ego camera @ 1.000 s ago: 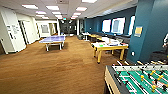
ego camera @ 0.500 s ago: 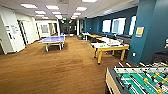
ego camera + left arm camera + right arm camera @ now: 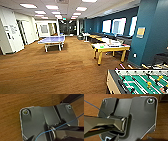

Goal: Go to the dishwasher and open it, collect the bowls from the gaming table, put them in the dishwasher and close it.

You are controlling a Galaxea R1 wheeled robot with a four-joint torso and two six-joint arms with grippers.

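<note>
The gaming table (image 3: pixel 121 47), with a white top and yellow rim and legs, stands across the brown carpet to my right front, beside the blue wall. On its near left part lies a small lime-green thing, apparently a green bowl (image 3: pixel 101 46); it is too blurred to be sure. More pale objects (image 3: pixel 113 43) lie on the top and I cannot make them out. The dishwasher is out of view. Both wrist views look down past the robot's dark plate onto carpet.
A foosball table (image 3: pixel 140 82) with a green field stands close at my right front. A blue ping-pong table (image 3: pixel 52 40) stands farther off to the left of centre. White walls and doors (image 3: pixel 10 37) line the left side. Open brown carpet (image 3: pixel 57 70) stretches ahead.
The whole head picture has shifted slightly, with the foosball table a little lower in it, so the camera has moved. Nothing in the room has moved.
</note>
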